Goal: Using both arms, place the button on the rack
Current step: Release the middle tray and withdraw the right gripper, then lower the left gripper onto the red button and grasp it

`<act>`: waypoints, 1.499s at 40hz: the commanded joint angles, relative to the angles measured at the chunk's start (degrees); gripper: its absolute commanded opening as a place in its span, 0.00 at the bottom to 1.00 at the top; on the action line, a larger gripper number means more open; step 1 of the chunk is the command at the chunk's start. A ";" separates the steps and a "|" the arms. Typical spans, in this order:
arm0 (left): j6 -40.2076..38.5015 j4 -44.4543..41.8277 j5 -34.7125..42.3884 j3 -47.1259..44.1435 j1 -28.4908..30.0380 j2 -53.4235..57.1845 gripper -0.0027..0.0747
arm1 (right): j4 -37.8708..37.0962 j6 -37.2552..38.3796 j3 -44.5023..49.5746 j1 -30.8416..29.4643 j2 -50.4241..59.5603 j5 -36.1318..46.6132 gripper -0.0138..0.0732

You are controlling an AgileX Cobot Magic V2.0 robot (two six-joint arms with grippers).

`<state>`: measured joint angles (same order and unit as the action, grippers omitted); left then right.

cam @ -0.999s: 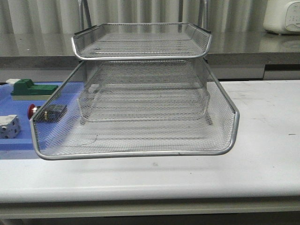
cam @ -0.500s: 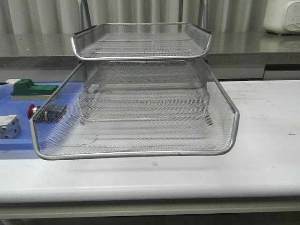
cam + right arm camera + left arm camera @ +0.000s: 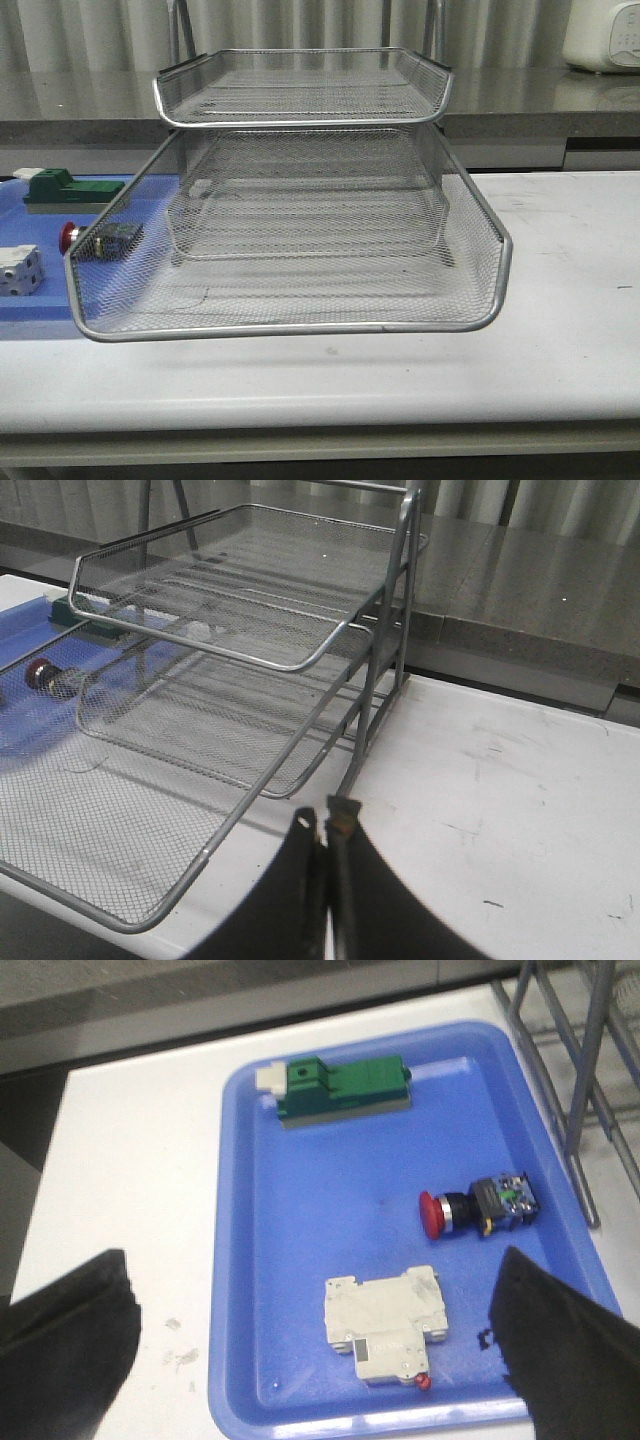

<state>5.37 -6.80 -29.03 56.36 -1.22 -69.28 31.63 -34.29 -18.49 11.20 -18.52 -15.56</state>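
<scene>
The button [image 3: 478, 1203] lies on its side on the blue tray [image 3: 240, 1260], red head pointing away from the rack; in the front view [image 3: 70, 237] it shows left of the rack, partly behind mesh, and in the right wrist view [image 3: 45, 673] through the mesh. The silver three-tier wire rack [image 3: 290, 325] stands mid-table with its lowest tray slid forward; it also shows in the right wrist view [image 3: 210, 650]. My left gripper [image 3: 320, 1360] is open and empty above the tray, its fingers [image 3: 560, 1350] spread wide. My right gripper [image 3: 325, 825] is shut and empty, beside the rack's right post.
On the blue tray also lie a green block [image 3: 345, 1090] and a white cube-like part [image 3: 385, 1320], seen in the front view as the green block [image 3: 70, 190] and the white part [image 3: 20, 270]. A white appliance [image 3: 605, 35] stands on the back counter.
</scene>
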 commanded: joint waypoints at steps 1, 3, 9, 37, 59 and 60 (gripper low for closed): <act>4.25 0.13 -3.05 7.94 -2.07 -6.00 0.90 | 0.66 0.02 -1.57 0.17 -0.28 4.12 0.09; 6.35 0.17 -6.16 10.96 -2.69 -9.50 0.90 | 0.66 0.02 -1.57 0.17 -0.28 4.12 0.09; 13.19 2.78 -15.74 20.29 -3.03 -20.03 0.90 | 0.66 0.02 -1.57 0.17 -0.28 4.12 0.09; 35.48 14.72 -31.72 45.83 -3.03 -50.32 0.90 | 0.66 0.02 -1.57 0.17 -0.28 3.01 0.09; 38.35 15.51 -25.49 48.15 -5.45 -55.68 0.90 | 0.66 0.02 -1.57 0.17 -0.28 3.01 0.09; 38.35 15.64 -25.49 48.15 -5.48 -55.69 0.90 | 0.66 0.02 -1.57 0.17 -0.28 3.01 0.09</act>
<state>43.49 7.38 -56.04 102.88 -6.07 -127.86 31.63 -34.29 -18.49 11.20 -18.52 -15.92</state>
